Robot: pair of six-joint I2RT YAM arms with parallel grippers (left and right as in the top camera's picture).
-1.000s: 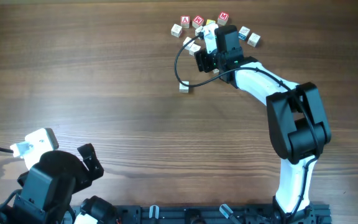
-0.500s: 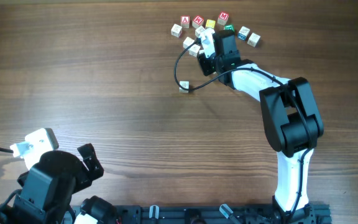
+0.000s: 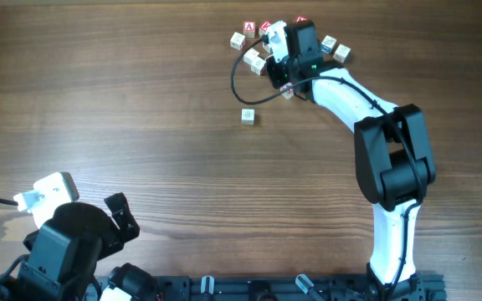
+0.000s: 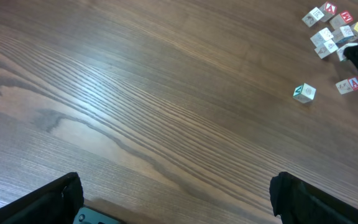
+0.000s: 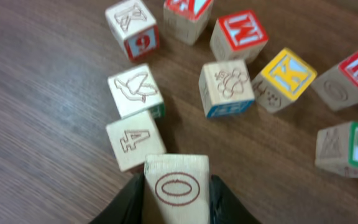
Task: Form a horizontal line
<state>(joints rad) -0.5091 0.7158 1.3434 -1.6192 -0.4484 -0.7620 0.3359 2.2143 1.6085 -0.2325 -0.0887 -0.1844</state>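
My right gripper (image 5: 176,200) is shut on a pale wooden cube (image 5: 176,185) marked with a red oval, one finger pressed on each side. From overhead the right gripper (image 3: 273,70) sits at the lower edge of the loose cube cluster (image 3: 253,57) at the far side of the table. Directly ahead of the held cube lie a "4" cube (image 5: 135,140) and a bird cube (image 5: 135,92). One lone cube (image 3: 247,116) rests apart, nearer the middle. No horizontal line shows in any view. My left gripper (image 4: 176,205) is open over bare wood at the near left.
Scattered letter cubes surround the right gripper: a yellow K (image 5: 286,73), a red M (image 5: 238,34), a green-sided one (image 5: 347,149). Another small cube (image 3: 287,92) lies just below the right wrist. A black cable (image 3: 239,84) loops beside the arm.
The right gripper has moved up the table into the cube cluster and its jaws have narrowed onto the oval-marked cube. The lone cube and the left arm have stayed put.
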